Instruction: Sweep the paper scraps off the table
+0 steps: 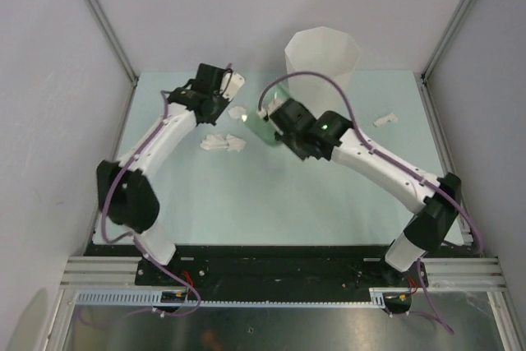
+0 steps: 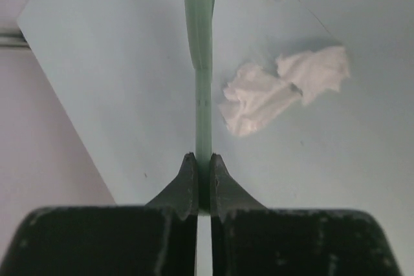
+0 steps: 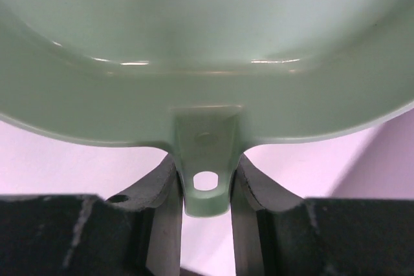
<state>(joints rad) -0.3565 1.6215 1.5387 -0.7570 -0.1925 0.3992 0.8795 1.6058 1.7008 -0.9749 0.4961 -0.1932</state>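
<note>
Paper scraps (image 1: 223,143) sit on the bench (image 1: 246,203) between the arms in the top view. One stray scrap (image 1: 385,119) lies well apart on the right, and we could easily miss it.

Left wrist: left jaws pinch a thin green blade (image 2: 204,95) edge-on, scraps just beside it. A sideways push could twist it in the grip.

Right wrist: right jaws pinch the dustpan (image 3: 207,30) by its small handle tab (image 3: 206,153). We think it may pivot and let scraps slip under.

Several crumpled white tissue-paper scraps (image 1: 223,143) lie loose on the flat pale mint-green table (image 1: 312,203). Most cluster left of centre. One lone scrap (image 1: 385,119) lies well apart, near the right edge.
</note>
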